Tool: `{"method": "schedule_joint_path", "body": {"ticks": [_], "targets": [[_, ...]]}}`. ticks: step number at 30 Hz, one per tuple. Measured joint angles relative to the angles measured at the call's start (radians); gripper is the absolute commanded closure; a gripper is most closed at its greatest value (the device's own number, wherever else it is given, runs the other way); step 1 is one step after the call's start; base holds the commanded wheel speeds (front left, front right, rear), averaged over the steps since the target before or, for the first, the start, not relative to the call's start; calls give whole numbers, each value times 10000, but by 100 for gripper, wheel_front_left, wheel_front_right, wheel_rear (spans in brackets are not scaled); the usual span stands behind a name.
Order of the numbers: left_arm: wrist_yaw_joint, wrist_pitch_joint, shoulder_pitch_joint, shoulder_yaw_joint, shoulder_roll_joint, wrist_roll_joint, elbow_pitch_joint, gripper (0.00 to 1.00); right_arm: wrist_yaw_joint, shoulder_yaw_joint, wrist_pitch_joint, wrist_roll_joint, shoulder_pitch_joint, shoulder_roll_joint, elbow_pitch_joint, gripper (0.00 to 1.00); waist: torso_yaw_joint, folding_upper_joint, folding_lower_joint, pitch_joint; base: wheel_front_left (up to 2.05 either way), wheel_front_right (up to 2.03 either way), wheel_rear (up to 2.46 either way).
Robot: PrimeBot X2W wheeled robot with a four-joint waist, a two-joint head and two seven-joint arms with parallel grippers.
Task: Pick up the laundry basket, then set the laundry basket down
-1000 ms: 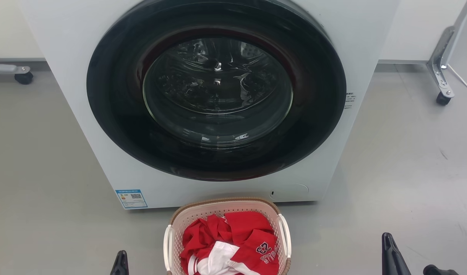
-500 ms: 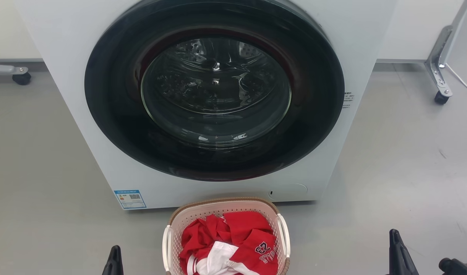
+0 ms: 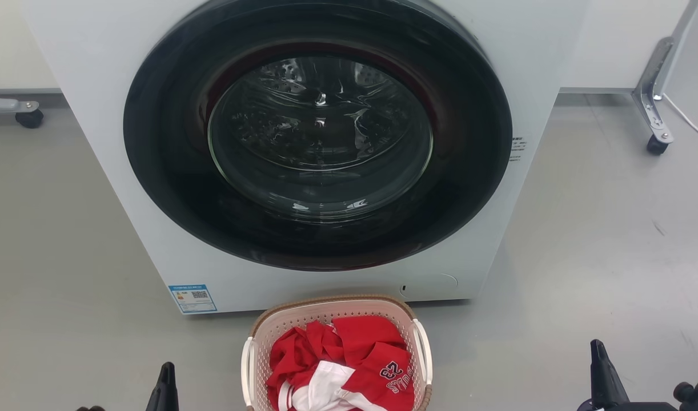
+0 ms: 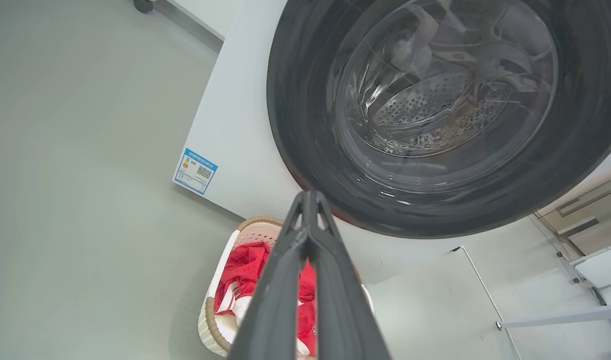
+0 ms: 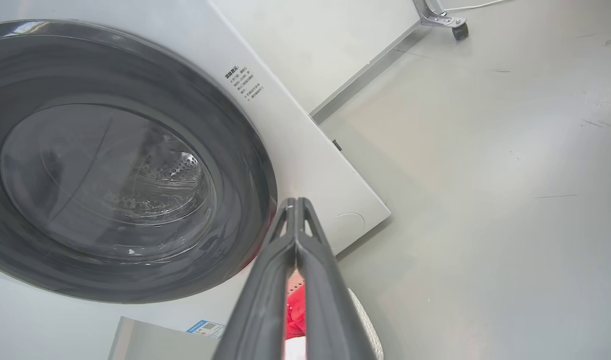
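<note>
left gripper [image 3: 165, 388]: fingers together, empty, low, left of basket | basket [image 3: 332, 311]: on floor between grippers, touching neither, red clothes inside, handles outward for side grasps | right gripper [image 3: 603, 379]: fingers together, empty, well right of basket

A big white washing machine [image 3: 97, 85] stands on a smooth gray floor [image 3: 600, 240]. Its round door [image 3: 317, 137] is dark and shiny, and it is shut. A small blue sticker [image 3: 192, 298] sits low on its front. Behind it is a pale wall [image 3: 612, 45]. Little black wheels [image 3: 656, 145] on metal legs rest on the floor at both sides.
</note>
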Motion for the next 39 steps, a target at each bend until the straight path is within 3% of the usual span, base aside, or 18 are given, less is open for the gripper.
{"method": "schedule_joint_path", "body": {"ticks": [39], "targets": [[-974, 1452, -1410, 951, -92, -6036, 1135, 100, 1045, -1233, 1444, 5916, -1123, 59, 1160, 100, -140, 0, 0, 13, 0, 0, 0]]}}
